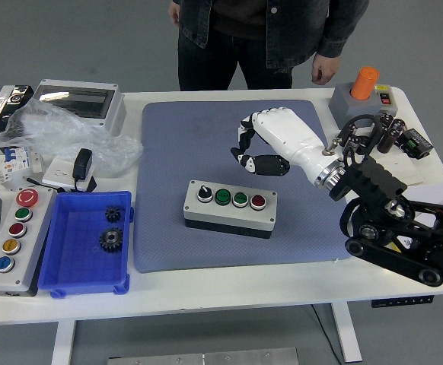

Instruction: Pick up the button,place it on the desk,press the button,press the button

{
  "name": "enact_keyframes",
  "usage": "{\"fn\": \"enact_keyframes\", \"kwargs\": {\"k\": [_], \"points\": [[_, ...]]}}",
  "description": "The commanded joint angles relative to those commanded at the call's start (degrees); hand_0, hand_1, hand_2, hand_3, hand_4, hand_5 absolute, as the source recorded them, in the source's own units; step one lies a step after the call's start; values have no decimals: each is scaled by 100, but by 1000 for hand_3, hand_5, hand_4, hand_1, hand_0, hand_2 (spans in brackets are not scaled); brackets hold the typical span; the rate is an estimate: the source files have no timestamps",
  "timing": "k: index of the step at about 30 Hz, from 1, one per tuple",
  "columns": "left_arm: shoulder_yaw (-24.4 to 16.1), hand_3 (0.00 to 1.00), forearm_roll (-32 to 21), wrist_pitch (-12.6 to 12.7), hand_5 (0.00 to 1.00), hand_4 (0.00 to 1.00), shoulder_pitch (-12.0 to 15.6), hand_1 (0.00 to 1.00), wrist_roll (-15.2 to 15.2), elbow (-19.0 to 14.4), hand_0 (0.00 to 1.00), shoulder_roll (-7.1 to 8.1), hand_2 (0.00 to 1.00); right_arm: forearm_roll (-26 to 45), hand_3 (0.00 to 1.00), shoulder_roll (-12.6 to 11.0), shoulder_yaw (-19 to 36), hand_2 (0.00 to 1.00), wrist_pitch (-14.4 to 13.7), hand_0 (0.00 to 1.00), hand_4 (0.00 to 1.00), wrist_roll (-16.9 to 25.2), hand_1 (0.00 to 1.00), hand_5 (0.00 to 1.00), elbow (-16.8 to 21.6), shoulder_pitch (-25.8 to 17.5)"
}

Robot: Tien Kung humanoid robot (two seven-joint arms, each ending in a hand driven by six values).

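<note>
One arm is in view: the right. L to R on the white table (229,285):

- Far L edge: grey control panel (12,242) w/ four buttons in a column (green, red, yellow, blue) plus a red knob at top.
- Next: blue bin (84,245) holding two black gears (112,228).
- Behind bin: crumpled clear plastic bag (65,137), black adapter (82,166) on a white block, grey enclosure (77,105) w/ clear lid.
- Centre: blue-grey mat (206,144). The button box (230,208) rests flat on the mat, near-centre, w/ a selector knob, two green buttons and one red button in a row on top.
- R of centre: right hand (271,144), white shell, raised above the mat behind the box, clear of it. Fingers loosely curled, grasping nothing.
- Far R: grey block w/ orange cap (364,82), cluster of black capacitors (366,137), partly hidden by arm.

A person (263,34) stands at the far side, hands hanging, touching nothing.
</note>
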Motion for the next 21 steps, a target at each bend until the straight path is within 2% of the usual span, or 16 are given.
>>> {"fn": "enact_keyframes", "kwargs": {"k": [3,4,9,10,13,18,21], "points": [[11,652,-14,-1,341,591,19,705,3,3,677,-2,632,-307,314,-90,129,376,722,318,570,-665,523,7,422,-71],[14,650,-18,-1,341,590,24,705,4,4,677,-3,632,-375,400,-94,152,484,912,287,703,-854,522,206,537,-81],[6,650,-7,-5,341,590,30,705,3,3,677,-6,632,-498,400,2,273,484,1961,287,703,-1897,522,206,1030,-86],[2,650,-2,-6,338,585,28,705,2,2,677,-7,631,-503,998,37,304,998,2201,911,998,-2121,953,657,1076,-82],[-3,650,6,-9,338,585,22,705,0,0,677,-9,631,-481,998,133,397,998,2805,911,998,-2598,953,657,1130,-69],[9,649,-7,-8,335,585,27,705,-2,2,677,-6,631,-322,998,181,557,998,3663,930,998,-2598,987,674,1231,-83],[25,649,-22,-8,335,585,35,705,-2,4,677,-7,631,-260,998,175,651,998,4029,930,998,-2598,987,674,1294,-105]]}}
